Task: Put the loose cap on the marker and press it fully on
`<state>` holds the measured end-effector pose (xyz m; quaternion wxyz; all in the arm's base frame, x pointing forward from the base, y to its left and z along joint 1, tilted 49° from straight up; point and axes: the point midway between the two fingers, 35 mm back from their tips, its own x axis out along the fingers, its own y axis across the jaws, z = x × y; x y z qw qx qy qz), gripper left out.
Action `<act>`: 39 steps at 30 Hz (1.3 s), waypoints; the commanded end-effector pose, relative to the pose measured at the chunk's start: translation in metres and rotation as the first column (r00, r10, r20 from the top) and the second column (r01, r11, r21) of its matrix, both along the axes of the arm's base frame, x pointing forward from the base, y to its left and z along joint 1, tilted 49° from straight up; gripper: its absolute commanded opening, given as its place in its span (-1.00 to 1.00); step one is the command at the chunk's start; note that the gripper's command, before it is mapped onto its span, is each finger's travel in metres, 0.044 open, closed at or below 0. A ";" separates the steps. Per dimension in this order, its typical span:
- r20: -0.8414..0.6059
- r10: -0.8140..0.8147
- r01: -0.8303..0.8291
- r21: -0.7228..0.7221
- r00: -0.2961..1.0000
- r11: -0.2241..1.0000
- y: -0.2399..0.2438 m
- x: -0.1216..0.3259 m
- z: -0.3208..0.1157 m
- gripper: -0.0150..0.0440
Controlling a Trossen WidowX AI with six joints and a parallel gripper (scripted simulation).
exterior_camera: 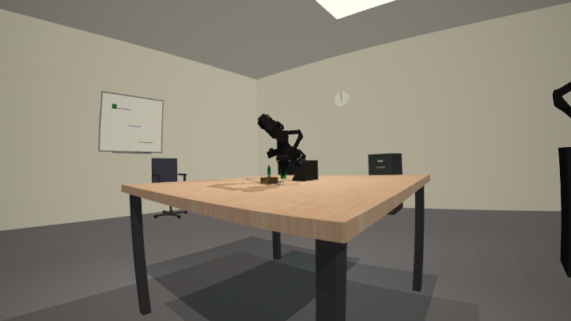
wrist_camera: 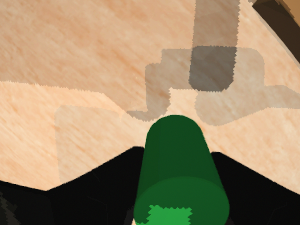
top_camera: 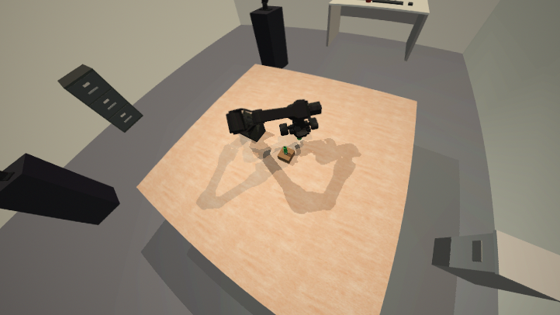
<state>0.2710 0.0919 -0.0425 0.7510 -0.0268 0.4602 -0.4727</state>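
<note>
The green cap (top_camera: pixel 299 138) (exterior_camera: pixel 283 176) (wrist_camera: pixel 176 164) is clasped between the two black fingers of my gripper (top_camera: pixel 300 134) (exterior_camera: pixel 283 169) (wrist_camera: pixel 175 160). In the wrist view a finger lies against each side of it. The cap appears upright and slightly above the table. The green marker (top_camera: pixel 285 150) (exterior_camera: pixel 268 171) stands upright and bare-tipped in the brown holder block (top_camera: pixel 284 160) (exterior_camera: pixel 268 180). My gripper is beside the block, on the arm-base side in the exterior view. In the wrist view only a corner of the block (wrist_camera: pixel 283 23) shows at the top right; the marker is out of that view.
The arm's base (top_camera: pixel 253 131) (exterior_camera: pixel 306 170) stands on the wooden table (top_camera: pixel 330 245) (exterior_camera: pixel 319 203), near the holder block. Arm shadows fall across the table around the block. The desk, cabinets and black pedestals stand off the table.
</note>
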 end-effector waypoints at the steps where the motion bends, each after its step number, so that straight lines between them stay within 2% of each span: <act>1: 0.004 -0.005 0.005 0.007 1.000 1.000 0.010 -0.002 0.009 -0.49; 10: 0.004 -0.005 0.005 0.006 1.000 1.000 0.022 -0.005 0.023 -0.49; 39: 0.001 -0.005 0.005 0.002 1.000 1.000 -0.008 -0.011 0.127 -0.49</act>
